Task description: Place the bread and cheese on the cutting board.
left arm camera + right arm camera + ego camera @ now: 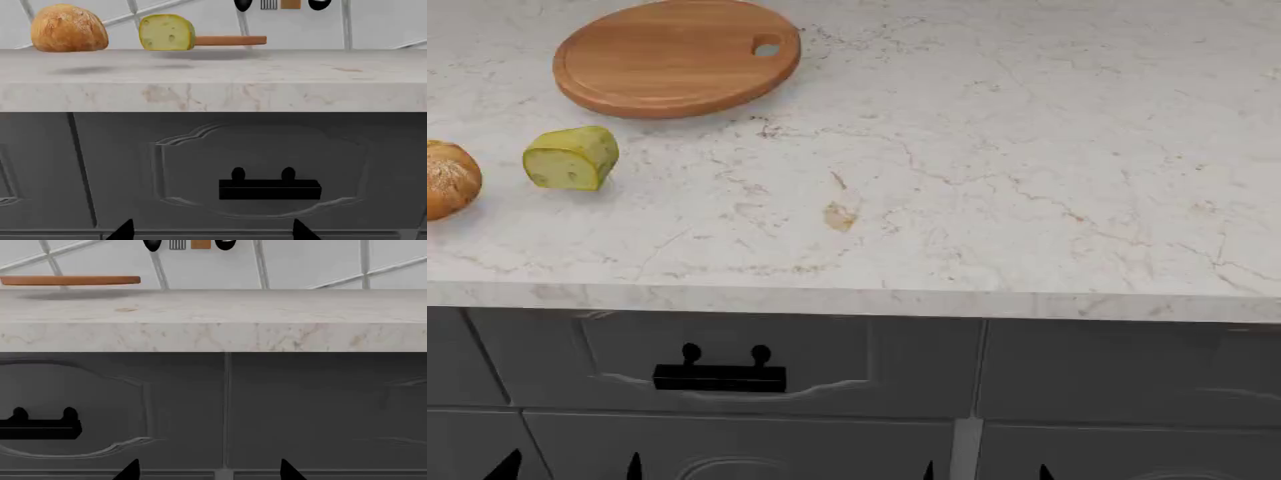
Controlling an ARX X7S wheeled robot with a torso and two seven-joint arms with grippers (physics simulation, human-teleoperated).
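both grippers, the left gripper (567,467) and the right gripper (985,470), are hanging low, spread open and empty; the crusty roll (447,178) and cheese wedge (571,158) are waiting at 7 o'clock of the round cutting board (667,60).

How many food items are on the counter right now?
2: the bread at the head view's far left edge, partly cut off, and the cheese just right of it, both nearer than the cutting board.

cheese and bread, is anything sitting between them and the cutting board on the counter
Nothing visible does. In the head view only bare marble lies between the cheese, the bread and the cutting board behind them.
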